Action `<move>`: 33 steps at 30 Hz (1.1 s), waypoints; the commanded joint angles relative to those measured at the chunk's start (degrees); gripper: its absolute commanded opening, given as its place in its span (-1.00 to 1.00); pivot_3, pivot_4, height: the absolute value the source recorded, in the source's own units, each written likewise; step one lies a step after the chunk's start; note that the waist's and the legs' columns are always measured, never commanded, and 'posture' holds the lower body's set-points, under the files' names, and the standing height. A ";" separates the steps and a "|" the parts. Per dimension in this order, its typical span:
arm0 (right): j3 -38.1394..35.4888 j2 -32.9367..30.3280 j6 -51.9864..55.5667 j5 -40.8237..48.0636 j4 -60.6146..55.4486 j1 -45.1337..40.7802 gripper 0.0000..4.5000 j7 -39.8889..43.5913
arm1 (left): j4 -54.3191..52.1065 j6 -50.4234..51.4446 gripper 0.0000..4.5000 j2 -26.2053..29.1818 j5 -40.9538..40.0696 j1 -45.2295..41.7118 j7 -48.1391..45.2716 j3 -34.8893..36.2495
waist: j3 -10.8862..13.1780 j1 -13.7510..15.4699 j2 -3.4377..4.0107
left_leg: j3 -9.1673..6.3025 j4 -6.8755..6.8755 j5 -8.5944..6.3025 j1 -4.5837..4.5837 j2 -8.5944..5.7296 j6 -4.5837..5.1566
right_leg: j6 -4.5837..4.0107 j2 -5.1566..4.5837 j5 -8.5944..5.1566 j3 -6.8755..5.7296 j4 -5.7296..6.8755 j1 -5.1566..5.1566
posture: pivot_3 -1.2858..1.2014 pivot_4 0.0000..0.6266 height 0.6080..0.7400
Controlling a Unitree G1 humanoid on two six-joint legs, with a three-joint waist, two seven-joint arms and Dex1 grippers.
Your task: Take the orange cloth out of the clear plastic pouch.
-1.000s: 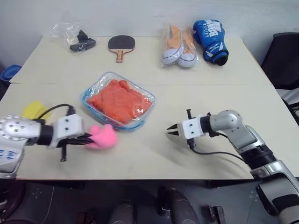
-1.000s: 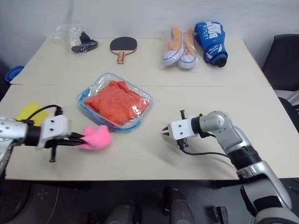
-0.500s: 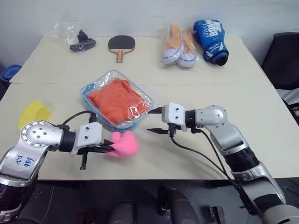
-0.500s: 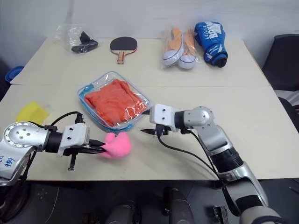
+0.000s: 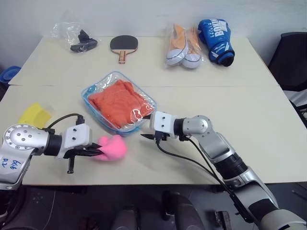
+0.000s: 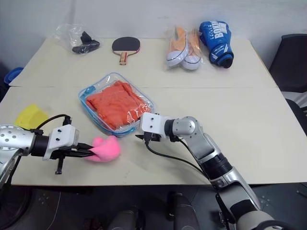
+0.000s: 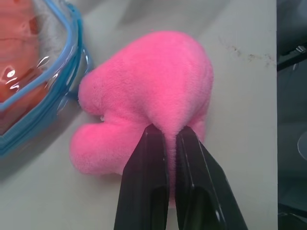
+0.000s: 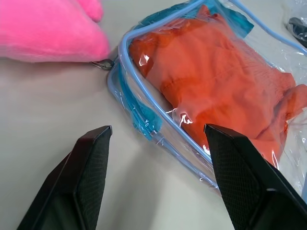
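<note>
While your left claw (image 5: 96,152) is clamped on the pink plush toy (image 5: 111,146) at about seven o'clock on the worktop (image 5: 201,81), treat that arm as parked — the toy lies just beside the pouch's near corner and could get in the way if it is dragged.

Moving right, the clear plastic pouch (image 5: 96,92) lies flat near the centre, its blue edging unbroken as far as I can tell, with the orange cloth (image 5: 117,101) fully inside it. In the right wrist view a small metal zip pull (image 8: 104,64) shows at the corner nearest the toy; that is probably where the opening begins.

Further right, your right claw (image 5: 148,136) sits at the pouch's four o'clock corner with its fingers spread apart and nothing between them.

For this step, you want one claw pinning or pinching the plastic and the other working the opening. Bring the right claw low and level to the edge so it catches the rim, not the cloth through the film — thin film will likely slip or bunch. Consider setting the toy down well apart first, at nine o'clock, freeing the left claw to hold the pouch.
</note>
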 commanded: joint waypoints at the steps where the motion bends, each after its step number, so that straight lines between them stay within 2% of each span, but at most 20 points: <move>1: -1.91 -1.28 -0.77 1.28 -3.13 -0.13 0.43 0.87 | -1.83 2.41 -0.73 0.51 -3.28 0.19 -0.26 3.10 | 0.00 0.00 0.00 | 0.01 0.00 0.00 -0.02 0.00 0.00 | 0.00 0.00 0.00 0.01 0.01 -0.03 | 0.03 -0.52 1.00; 2: -2.32 -2.07 -0.60 1.82 -3.86 0.31 0.43 1.51 | -1.73 2.46 -0.65 0.70 -3.45 0.26 -0.47 3.22 | 0.00 0.00 0.00 | 0.01 0.00 0.00 -0.02 0.00 0.00 | 0.00 0.00 0.00 0.01 0.01 -0.04 | 0.03 -0.52 1.00; 8: -3.03 -4.22 0.29 3.27 -6.49 1.60 0.43 3.04 | -1.29 1.73 0.21 0.36 -3.55 -0.59 -0.19 3.18 | 0.00 -0.14 0.00 | 0.03 0.00 0.00 -0.01 0.00 0.00 | 0.00 0.01 0.00 0.04 0.01 -0.03 | 0.03 -0.52 1.00; 12: -3.64 -5.26 0.94 3.72 -7.71 2.27 0.43 3.04 | 1.02 0.41 0.72 2.28 -3.96 -1.52 -2.59 4.83 | 0.00 -0.38 0.00 | 0.04 0.00 0.01 0.00 0.00 -0.02 | -0.01 0.02 -0.01 0.04 0.05 -0.05 | 0.03 -0.52 1.00; 15: -4.71 -6.84 1.33 4.85 -9.22 3.35 0.43 3.74 | 8.22 -4.14 0.72 5.49 -1.78 -5.82 -6.01 4.07 | 0.00 -0.52 0.00 | 0.03 0.00 0.01 -0.02 0.00 -0.03 | -0.02 0.02 -0.01 0.03 0.04 -0.07 | 0.03 -0.52 1.00; 17: -5.24 -7.81 1.53 5.62 -10.16 3.88 0.43 4.48 | 14.87 -10.03 0.72 6.84 1.80 -11.03 -7.55 1.11 | 0.00 -0.37 -0.01 | 0.03 0.00 0.01 -0.03 -0.02 -0.03 | -0.02 0.01 -0.01 0.01 0.05 -0.08 | 0.03 -0.52 1.00; 20: -7.05 -10.23 2.11 9.66 -14.08 5.26 0.43 8.09 | 30.14 -26.27 0.72 6.44 13.60 -23.12 -6.91 -7.10 | 0.00 0.04 -0.01 | 0.08 0.00 0.02 0.00 -0.09 -0.02 | -0.02 0.00 -0.01 0.02 0.06 -0.06 | 0.03 -0.52 1.00; 22: -8.32 -11.54 3.30 13.07 -17.07 6.20 0.43 10.37 | 40.41 -37.19 0.72 4.94 21.22 -31.15 -4.95 -12.46 | -0.01 0.62 -0.02 | 0.11 0.00 0.02 -0.01 -0.12 -0.01 | -0.01 0.07 0.00 0.00 0.08 -0.07 | 0.03 -0.52 1.00; 26: -12.17 -14.22 8.95 19.23 -23.00 7.25 0.43 11.85 | 61.91 -53.63 0.72 -2.58 33.74 -47.89 4.15 -21.11 | -0.06 0.87 -0.12 | 0.24 0.02 0.03 -0.02 -0.16 0.00 | 0.06 0.05 0.03 -0.12 0.08 -0.06 | 0.03 -0.52 1.00; 29: -14.12 -15.72 11.33 21.01 -25.32 8.20 0.43 11.06 | 73.19 -60.12 0.72 -6.78 42.05 -56.01 13.81 -26.32 | -0.08 0.95 -0.27 | 0.40 0.09 0.03 -0.11 -0.19 0.06 | 0.14 -0.01 0.08 -0.36 0.04 -0.08 | 0.03 -0.52 1.00; 33: -15.69 -16.99 14.11 22.29 -27.96 9.82 0.43 9.43 | 81.67 -63.03 0.72 -10.01 49.00 -61.42 23.72 -31.01 | -0.06 0.60 -0.32 | 0.65 0.08 -0.01 -0.11 -0.17 0.13 | 0.21 -0.04 0.12 -0.47 -0.02 -0.11 | 0.03 -0.52 1.00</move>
